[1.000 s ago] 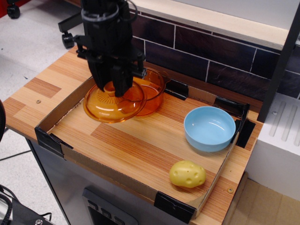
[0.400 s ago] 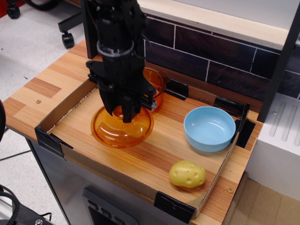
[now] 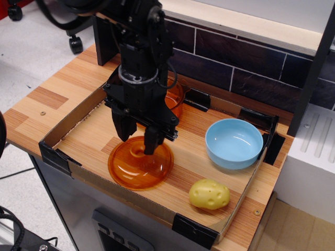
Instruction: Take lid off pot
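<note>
The black gripper (image 3: 137,140) hangs low over the front-left part of the cardboard-walled tray (image 3: 233,212), its two dark fingers (image 3: 152,140) pointing straight down. Directly beneath them sits the orange lid (image 3: 141,163), lying dome-up on the tray's wooden floor, with its small ring knob just between and below the fingertips. The jaws stand a little apart, one finger on each side of the knob; from here I cannot tell whether they are pressing on it or merely straddling it, though most of the knob shows between the fingertips.

Behind the gripper, toward the dark tiled wall (image 3: 246,65), the orange pot (image 3: 174,99) is mostly hidden by the arm's body; only its right-hand rim and a bit of its glassy side show past the black housing. The lid is off the pot and lies apart from it, in front of it.

To the gripper's right, well apart from the lid, a light blue bowl (image 3: 233,143) rests upright near the tray's right wall. Forward and to the right of the gripper, near the tray's front-right corner, lies a yellow potato-shaped toy (image 3: 209,194) with small dimples. Black corner clips (image 3: 194,230) hold the cardboard walls together, and the tray sits on a wood-grain table (image 3: 36,110) that stretches out to the gripper's left.
</note>
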